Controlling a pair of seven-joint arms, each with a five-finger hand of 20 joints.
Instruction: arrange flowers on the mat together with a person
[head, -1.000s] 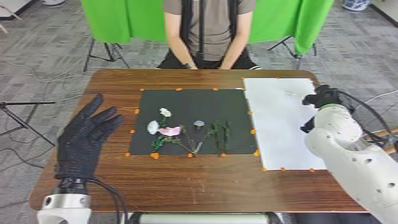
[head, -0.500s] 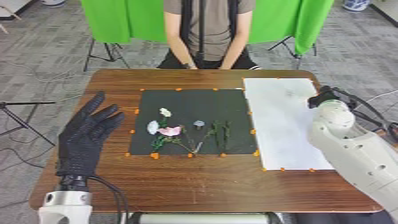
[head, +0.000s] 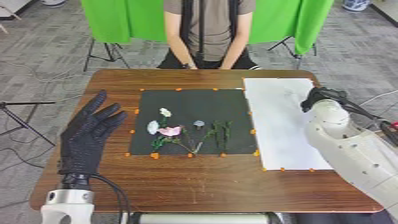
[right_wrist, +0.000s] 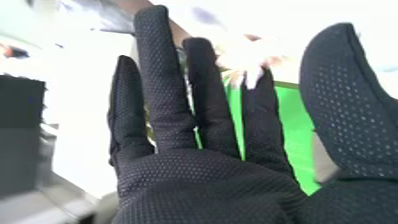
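While peering down through the head view, can spot the black mat (head: 231, 105) lying flat on the wooden table (head: 178, 182), a bit left of center, with orange bits (head: 155, 156) along its edges. Got a small white flower (head: 165, 112) on it toward the far left corner, then a pale flower (head: 153, 127) nearer the left edge, just beside a pink flower (head: 170, 131). Can see a greyish flower (head: 199, 123) around the middle, and slim green stems (head: 226, 135) between there and the right edge. Also got a white sheet (head: 284, 135) to the right of the mat, near the table's right edge. Can find the left hand (head: 83, 140) over the table's left edge, with fingers pretty much straight and relaxed, grasping nothing. Got the right hand (head: 322, 95) up by the table's far right corner, at the sheet's right edge.

Switching to the right wrist view, see the right hand (right_wrist: 204, 195) fully released, with fingers straight and slightly apart, thumb off to one side. Can make out a bright green patch (right_wrist: 295, 125) behind the hand, plus a blurry pinkish white thing (right_wrist: 242, 57) near the fingertips, too fuzzy to name.
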